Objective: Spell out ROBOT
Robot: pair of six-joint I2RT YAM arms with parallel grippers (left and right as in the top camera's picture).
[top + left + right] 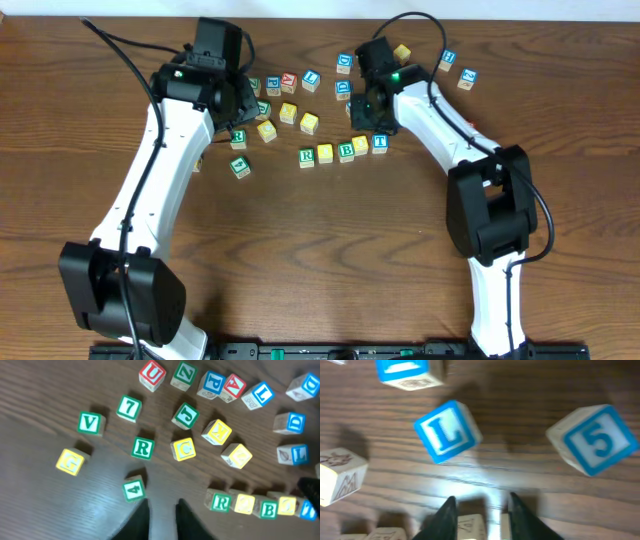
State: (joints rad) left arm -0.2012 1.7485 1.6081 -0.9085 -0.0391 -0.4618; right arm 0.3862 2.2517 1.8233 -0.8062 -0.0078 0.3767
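Observation:
A row of blocks lies mid-table: green R [307,156], yellow O [325,153], green B [346,151], a second yellow O [362,146], blue T [380,142]. The row also shows in the left wrist view, starting at R [220,502]. My right gripper [368,126] is open, low just behind the row's right end; its fingers [481,515] stand around no block. My left gripper [244,104] is slightly open and empty, held above the table [163,510] near a green 4 block [133,489].
Loose blocks are scattered behind and left of the row: green R [142,447], yellow C [183,449], green J [186,414], blue L [447,431], blue 5 [596,439]. More blocks lie at the back right [457,68].

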